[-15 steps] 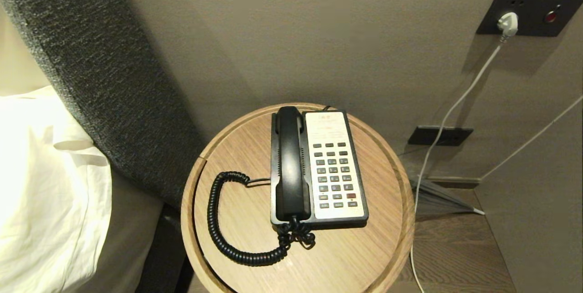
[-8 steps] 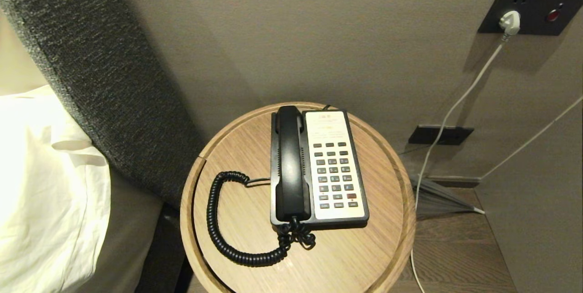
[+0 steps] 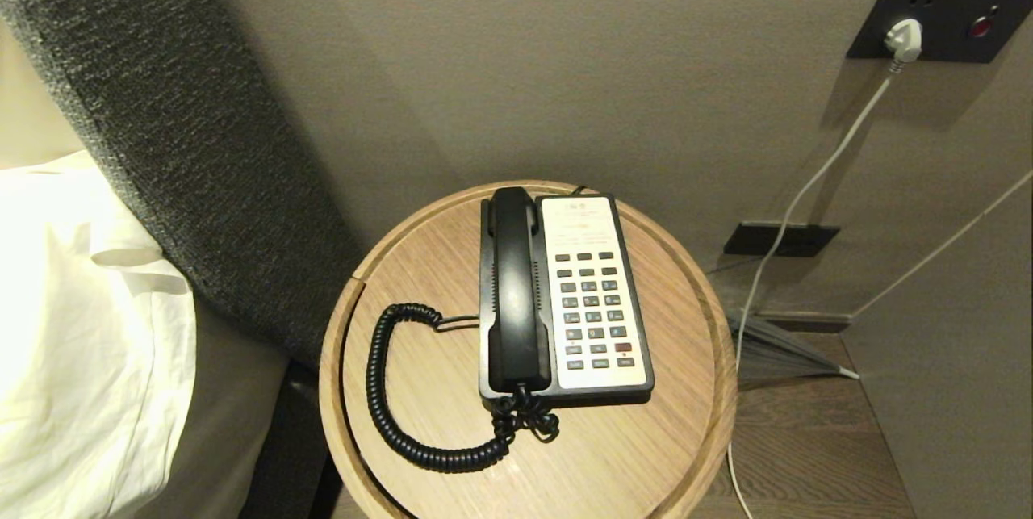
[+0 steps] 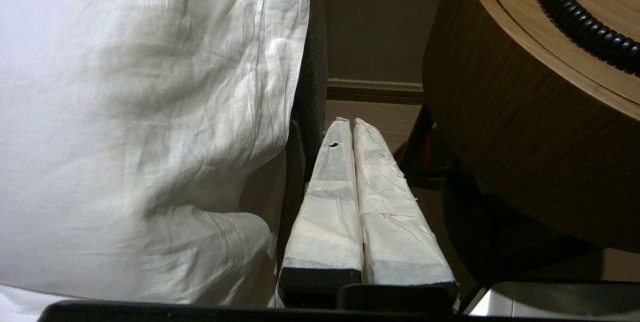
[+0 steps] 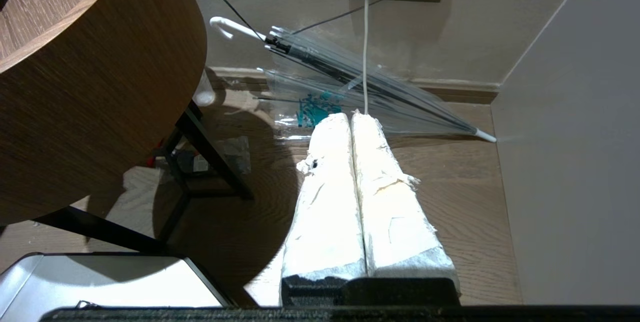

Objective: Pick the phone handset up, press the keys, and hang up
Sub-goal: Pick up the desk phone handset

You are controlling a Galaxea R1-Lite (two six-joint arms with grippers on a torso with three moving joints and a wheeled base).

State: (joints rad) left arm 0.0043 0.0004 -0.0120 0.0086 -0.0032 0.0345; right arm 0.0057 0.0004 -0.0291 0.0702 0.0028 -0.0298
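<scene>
Phone handset (image 3: 514,290) lies in its cradle along the left side of the phone base (image 3: 593,293), on a round wooden table (image 3: 646,454); its coiled cord (image 3: 387,390) loops over the tabletop to the left. Neither arm shows in the head view. The left gripper (image 4: 348,122) hangs low between the white bedding (image 4: 140,126) and the table's side, fingers pressed together, empty. The right gripper (image 5: 350,116), likewise clenched and empty, hangs over the floor near a clear umbrella (image 5: 350,81), whose canopy is partly hidden behind it.

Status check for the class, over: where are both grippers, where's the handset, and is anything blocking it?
Left gripper shut, low beside table. Right gripper shut, low, opposite side. Phone handset on cradle, untouched. Nothing blocking it.
</scene>
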